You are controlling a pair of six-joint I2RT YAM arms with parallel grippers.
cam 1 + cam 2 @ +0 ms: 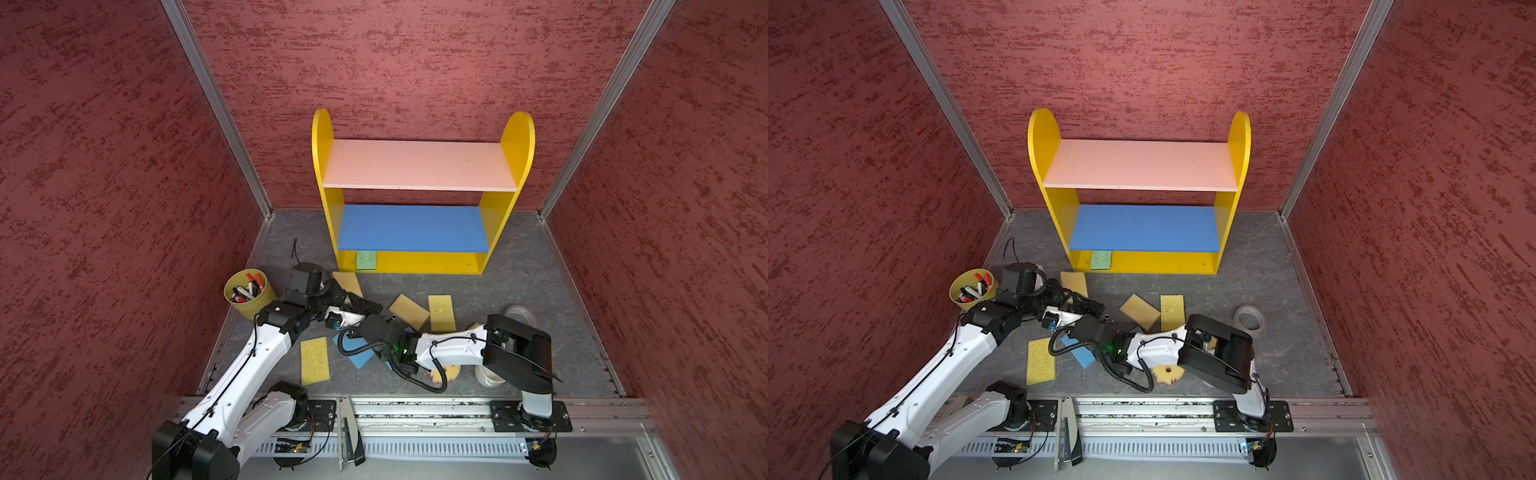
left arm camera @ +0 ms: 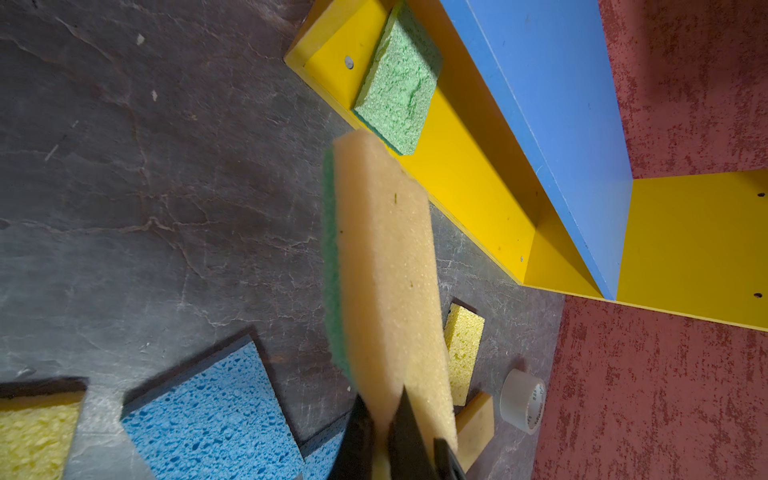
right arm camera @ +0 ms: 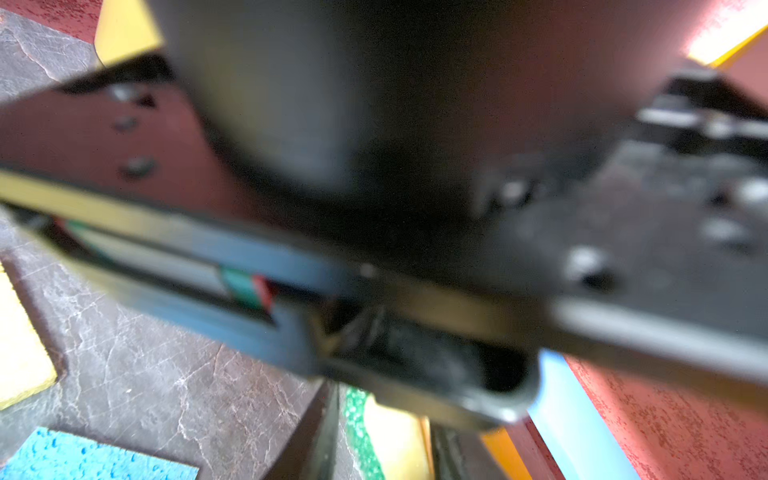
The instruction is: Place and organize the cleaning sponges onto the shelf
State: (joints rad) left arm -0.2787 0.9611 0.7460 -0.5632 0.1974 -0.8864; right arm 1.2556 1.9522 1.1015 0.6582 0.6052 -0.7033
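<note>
Left jaws: clenched on one end of a tan sponge (image 2: 386,257) with a green scrub backing. The sponge juts out past them on edge and looks lifted off the table (image 2: 124,166), with its far end near the front of the shelf (image 1: 415,164).

Right jaws: they reach across the middle, right against the left jaws. In the blurred right wrist view, dark fingers (image 3: 328,436) flank a green-edged yellow strip. Cannot tell whether they press on it.

On the shelf: one green sponge (image 1: 366,260) lies flat at the left end of the yellow base. The pink and blue boards are bare.

On the table in front of the shelf:
- a blue sponge (image 2: 212,411), under the right arm
- a yellow sponge (image 1: 315,360), toward the left
- a second tan sponge (image 1: 409,311), just beside another yellow sponge (image 1: 441,312)
- a round yellow sponge (image 1: 1168,374), partly under the right arm

Also present: a marker cup (image 1: 249,297) at far left, a tape roll (image 1: 1249,318) at right, and a white mug (image 1: 488,376) near the right arm's base.
</note>
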